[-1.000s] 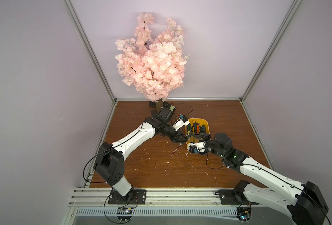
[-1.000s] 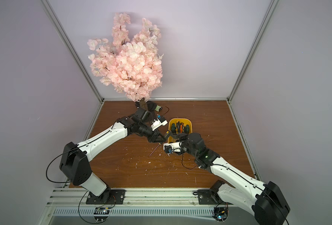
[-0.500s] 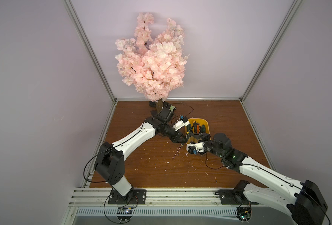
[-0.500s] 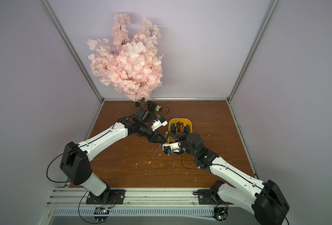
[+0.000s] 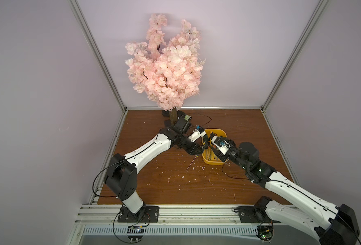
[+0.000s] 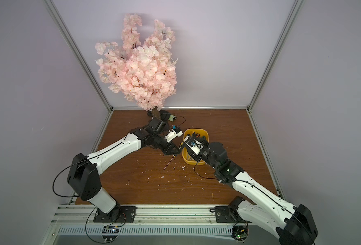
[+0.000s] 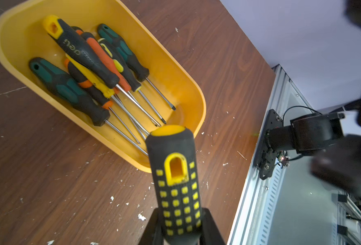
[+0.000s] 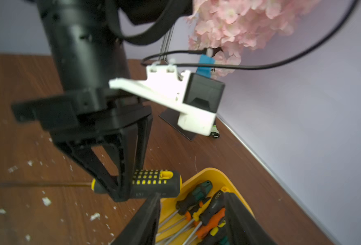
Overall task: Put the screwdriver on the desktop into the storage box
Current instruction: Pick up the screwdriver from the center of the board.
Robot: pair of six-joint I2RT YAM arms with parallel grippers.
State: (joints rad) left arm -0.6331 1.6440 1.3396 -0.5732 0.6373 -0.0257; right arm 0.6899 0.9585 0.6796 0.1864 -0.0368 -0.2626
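Observation:
My left gripper [image 7: 180, 214] is shut on the black handle with yellow squares of a screwdriver [image 7: 176, 186]. In both top views the screwdriver [image 5: 202, 146] [image 6: 180, 146] hangs tilted just outside the left rim of the yellow storage box [image 5: 214, 168] [image 6: 193, 163]. Its thin shaft slants down toward the desktop [image 5: 175, 186]. Several other screwdrivers [image 7: 90, 70] lie inside the box. My right gripper [image 8: 191, 195] stands open above the box's inside with nothing between its fingers [image 8: 152, 212]. One of them is close to the held handle [image 8: 154, 182].
A pink blossom tree [image 5: 166, 70] on a dark base plate [image 8: 175, 125] stands at the back, just behind the left arm. A black cable [image 5: 205, 118] trails near it. An aluminium rail [image 5: 175, 212] borders the desktop's front edge. Walls close in the left, right and back.
My right gripper has risen a little and turned above the box. The left gripper and its screwdriver have hardly shifted.

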